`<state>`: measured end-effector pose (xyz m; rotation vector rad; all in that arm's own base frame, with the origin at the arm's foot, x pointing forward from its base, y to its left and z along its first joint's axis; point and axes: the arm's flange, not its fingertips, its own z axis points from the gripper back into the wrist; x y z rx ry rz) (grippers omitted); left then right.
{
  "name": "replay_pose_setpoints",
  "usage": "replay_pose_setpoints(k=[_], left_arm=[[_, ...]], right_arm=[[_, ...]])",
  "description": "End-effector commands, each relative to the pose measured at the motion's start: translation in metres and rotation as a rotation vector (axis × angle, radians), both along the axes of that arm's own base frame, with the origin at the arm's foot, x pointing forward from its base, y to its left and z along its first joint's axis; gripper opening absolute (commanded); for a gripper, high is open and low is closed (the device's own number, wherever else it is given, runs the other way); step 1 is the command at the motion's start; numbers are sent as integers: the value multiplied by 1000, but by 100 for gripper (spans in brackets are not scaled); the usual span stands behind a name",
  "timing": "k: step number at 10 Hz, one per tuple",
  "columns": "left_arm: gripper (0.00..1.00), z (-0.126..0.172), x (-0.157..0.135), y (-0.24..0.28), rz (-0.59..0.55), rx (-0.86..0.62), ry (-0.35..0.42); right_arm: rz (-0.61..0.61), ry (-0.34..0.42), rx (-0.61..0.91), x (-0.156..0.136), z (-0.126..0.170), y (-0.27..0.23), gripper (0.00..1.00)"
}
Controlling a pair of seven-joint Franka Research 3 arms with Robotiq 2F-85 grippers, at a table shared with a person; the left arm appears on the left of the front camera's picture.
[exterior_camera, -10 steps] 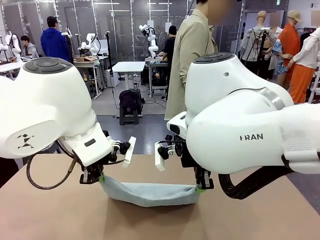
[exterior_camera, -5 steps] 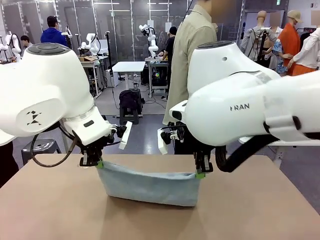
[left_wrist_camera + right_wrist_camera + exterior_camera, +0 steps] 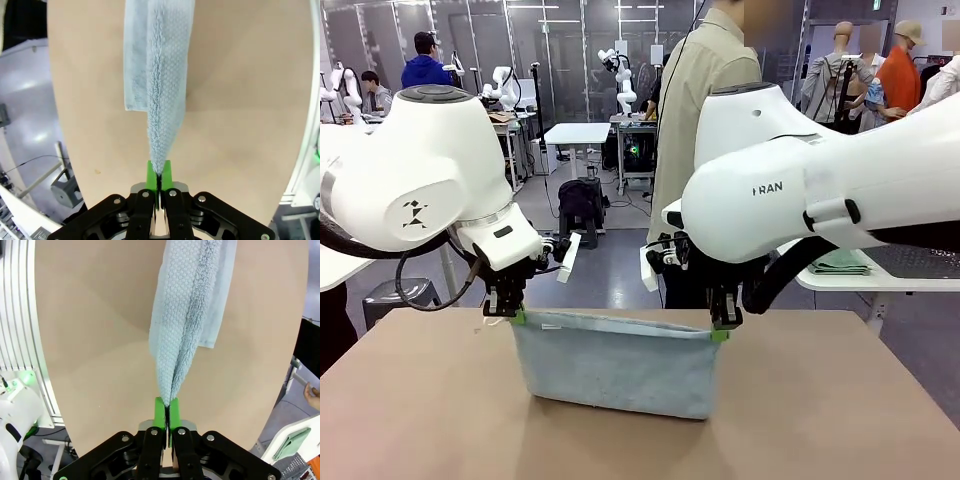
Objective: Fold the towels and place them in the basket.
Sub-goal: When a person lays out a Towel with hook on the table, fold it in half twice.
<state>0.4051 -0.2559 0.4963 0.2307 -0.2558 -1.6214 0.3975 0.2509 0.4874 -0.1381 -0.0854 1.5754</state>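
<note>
A light blue-grey towel [image 3: 615, 365] hangs doubled between my two grippers above the brown table [image 3: 410, 420], its lower edge clear of the tabletop. My left gripper [image 3: 518, 317] is shut on its upper left corner and my right gripper [image 3: 720, 333] is shut on the upper right corner. In the left wrist view the towel [image 3: 159, 85] drops away from my shut green pads [image 3: 159, 176]. The right wrist view shows the towel [image 3: 190, 315] pinched the same way in its pads [image 3: 165, 416]. The basket is out of view.
A person in a beige shirt [image 3: 705, 110] stands at the table's far side, behind my right arm. A white side table [image 3: 880, 275] with a folded greenish cloth [image 3: 840, 264] stands at the right.
Both grippers have moved away from the front camera, swinging the towel from a sagging strip in the air to a taut hanging sheet. Both arms have swung the same way.
</note>
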Motion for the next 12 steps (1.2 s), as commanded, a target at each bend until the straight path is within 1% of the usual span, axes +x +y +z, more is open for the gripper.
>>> replay_pose_setpoints(k=[1, 2, 3, 4, 5, 6, 7, 10, 12], left_arm=[[4, 0, 15, 8, -13, 15, 60], [4, -6, 21, 8, -22, 16, 72], [4, -4, 5, 0, -1, -1, 14], [4, -4, 5, 0, -1, -1, 14], [4, -4, 5, 0, -1, -1, 14], [4, -4, 5, 0, -1, -1, 14], [4, -7, 7, -4, -13, 1, 22], [4, -28, 31, 0, -47, -4, 97], [4, -44, 50, 8, -59, -7, 130]], right_arm=[[31, 34, -19, 18, -2, -5, 4], [25, 40, -17, 25, -5, -5, 4], [-4, 39, -21, 23, -5, -1, 4], [6, 13, -2, 14, -5, 1, 4], [6, 13, -2, 14, -5, 1, 4], [2, 20, -4, 20, -8, 2, 4], [6, 58, 29, 28, -16, -4, 4], [4, 57, 71, 48, -37, -9, 4], [-14, 54, 82, 62, -48, -12, 4]])
